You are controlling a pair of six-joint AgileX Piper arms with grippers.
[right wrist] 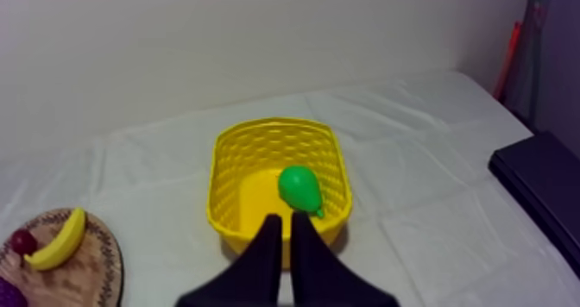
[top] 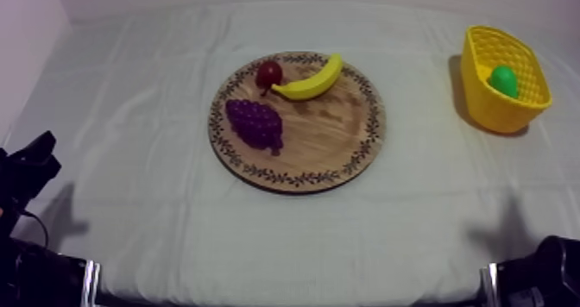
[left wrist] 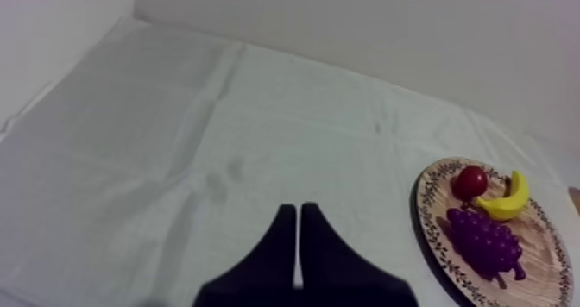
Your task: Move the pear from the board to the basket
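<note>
The pear (right wrist: pixel 299 188) lay inside the yellow basket (right wrist: pixel 226 181); in the top view the basket wall hid its lower part. Left gripper (left wrist: pixel 298 214): fingers pressed together in a narrow wedge, holding nothing, above bare cloth (left wrist: pixel 216 138). Right gripper (right wrist: pixel 286 217): fingers together, empty, well short of the basket. Both wrist views cut off the wooden board (top: pixel 328 142).

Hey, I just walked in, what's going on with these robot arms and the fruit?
Nothing is being handled right now. The pear lies in the yellow basket, so the job looks done. The left gripper and right gripper are both shut on nothing, each at its own side. The banana, grapes and small red fruit sit on the wooden board.
</note>
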